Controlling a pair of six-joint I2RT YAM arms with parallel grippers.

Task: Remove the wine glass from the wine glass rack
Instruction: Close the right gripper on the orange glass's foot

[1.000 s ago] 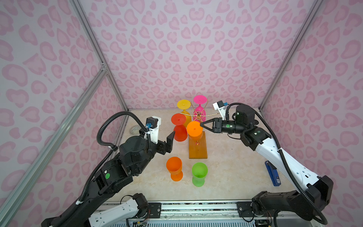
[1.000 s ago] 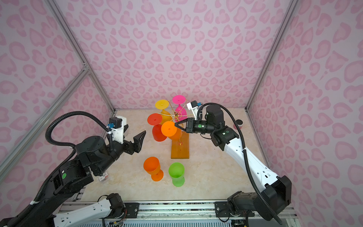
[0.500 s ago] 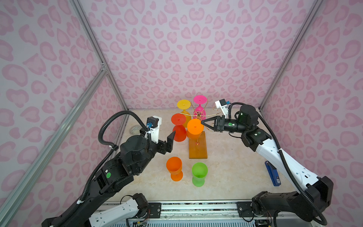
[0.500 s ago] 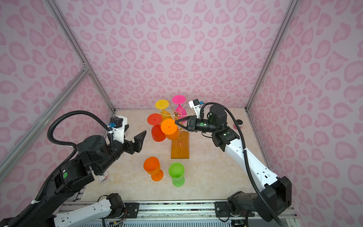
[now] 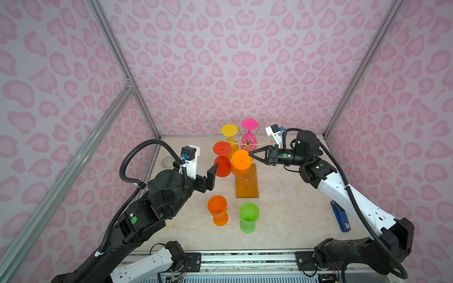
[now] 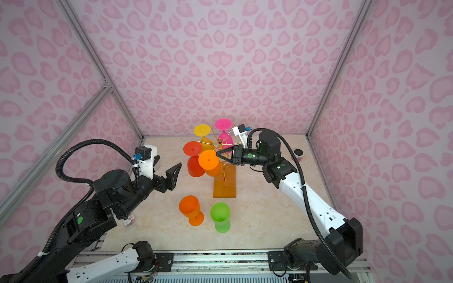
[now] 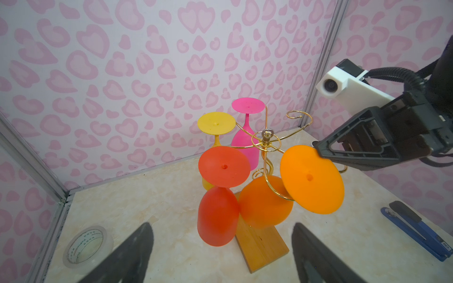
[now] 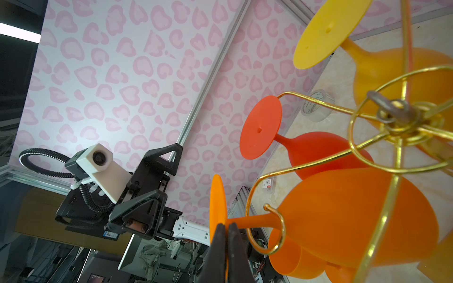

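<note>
Left hand (image 7: 222,229): fingers apart, empty, facing the red glass (image 5: 222,159). Orange wine glass (image 5: 241,159): hung inverted, tilted, on the wine glass rack (image 5: 247,185); foot edge clamped by the right hand (image 5: 250,154).

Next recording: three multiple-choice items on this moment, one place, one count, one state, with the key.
1. Where is the green glass?
A. Upright on the table, nearer the robot than the wine glass rack.
B. Hanging on the rack.
C. Lying on the rack's base.

2. How many glasses hang on the rack?
A. Two.
B. Four.
C. Six.

3. The right pincer is:
A. open, touching nothing.
B. shut on the foot of the hanging orange glass.
C. shut on a wire arm.

1 A, it stands rim up; 2 B, yellow glass, pink glass, red glass and the orange one hang; 3 B, its fingers pinch the foot's edge.
</note>
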